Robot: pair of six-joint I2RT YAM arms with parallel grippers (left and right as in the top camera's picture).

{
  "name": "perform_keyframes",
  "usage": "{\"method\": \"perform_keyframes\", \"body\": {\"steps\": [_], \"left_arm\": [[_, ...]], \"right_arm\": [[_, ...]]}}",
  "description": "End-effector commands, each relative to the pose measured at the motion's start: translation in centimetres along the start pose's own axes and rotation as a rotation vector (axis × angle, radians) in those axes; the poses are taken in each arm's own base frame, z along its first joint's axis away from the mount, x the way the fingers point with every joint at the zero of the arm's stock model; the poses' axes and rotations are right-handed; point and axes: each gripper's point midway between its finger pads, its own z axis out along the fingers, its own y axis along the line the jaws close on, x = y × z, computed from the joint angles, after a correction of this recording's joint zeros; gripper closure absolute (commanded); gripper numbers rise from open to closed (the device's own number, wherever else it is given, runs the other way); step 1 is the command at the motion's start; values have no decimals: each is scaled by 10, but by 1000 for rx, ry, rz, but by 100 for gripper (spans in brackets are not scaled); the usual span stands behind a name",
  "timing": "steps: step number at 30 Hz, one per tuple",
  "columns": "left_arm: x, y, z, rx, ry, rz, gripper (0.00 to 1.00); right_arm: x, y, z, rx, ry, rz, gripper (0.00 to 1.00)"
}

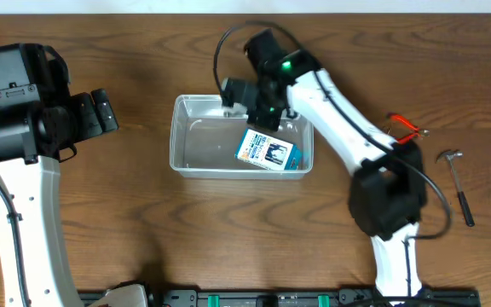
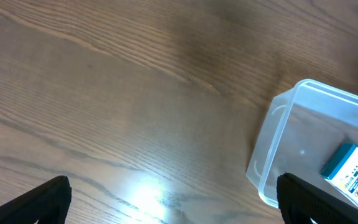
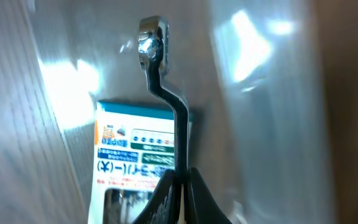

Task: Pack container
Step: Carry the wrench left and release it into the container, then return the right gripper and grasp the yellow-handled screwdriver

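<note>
**Right gripper clamped on a wrench over the container**

Nearest the right wrist camera, the right gripper had its jaws pressed together on the lower end of a slim, bent metal wrench. The ring end pointed away from the fingers, over a teal-and-white package lying in the container. Whether the wrench touched the package could not be told. The clear container sat near the middle of the wooden table, the package toward its right end. The left gripper hung above bare wood well to the container's left, its dark fingers spread wide apart and holding nothing. Red-handled pliers and a hammer lay on the table to the right, apart from the container.
</note>
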Motion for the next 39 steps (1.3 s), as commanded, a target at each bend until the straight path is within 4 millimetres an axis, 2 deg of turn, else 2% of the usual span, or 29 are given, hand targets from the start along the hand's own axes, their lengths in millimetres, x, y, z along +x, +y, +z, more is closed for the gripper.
{"method": "perform_keyframes", "body": {"steps": [1,5,7,12,13,14,15,16,20,23,24,26,28,29,30,32,33,36,39], "left_arm": [[1,4,2,-19,9,-5,2],[2,4,2,-19,9,-4,2],[2,4,2,-19,9,-4,2],[2,4,2,-19,9,-5,2],[2,4,2,-19,9,-5,2],[2,4,2,-19,10,-4,2],[2,4,2,-19,10,-5,2],[2,4,2,-19,10,-5,2],[2,4,2,-19,10,-4,2],[2,4,2,-19,11,-5,2],[2,4,2,-19,11,-5,2],[2,4,2,-19,10,-5,2],[2,4,2,-19,10,-5,2],[2,4,2,-19,11,-5,2],[2,4,2,-19,11,-5,2],[2,4,2,-19,10,-5,2],[2,4,2,-19,10,-5,2],[2,4,2,-19,10,-5,2],[2,4,2,-19,10,-5,2]], "right_arm": [[3,18,29,-76,33,-42,99],[9,26,49,-114,72,-42,99],[12,28,53,-126,84,-41,98],[6,25,48,-110,69,-29,90],[2,22,42,-95,55,-5,84],[-3,19,34,-80,43,21,57],[-8,17,25,-65,29,40,7],[-13,15,13,-50,12,53,1],[-31,3,-45,33,-78,51,1],[-30,-29,-96,197,-140,264,1],[-23,-42,-111,255,-152,361,1],[10,-73,-143,400,-157,648,1],[66,-95,-169,533,-117,997,1],[98,-100,-177,578,-87,1182,1],[119,-101,-181,594,-67,1306,1],[165,-99,-184,575,-29,1592,1],[183,-98,-181,550,-3,1673,1],[224,-102,-168,519,53,1773,1],[257,-101,-144,508,106,1829,1]]}}
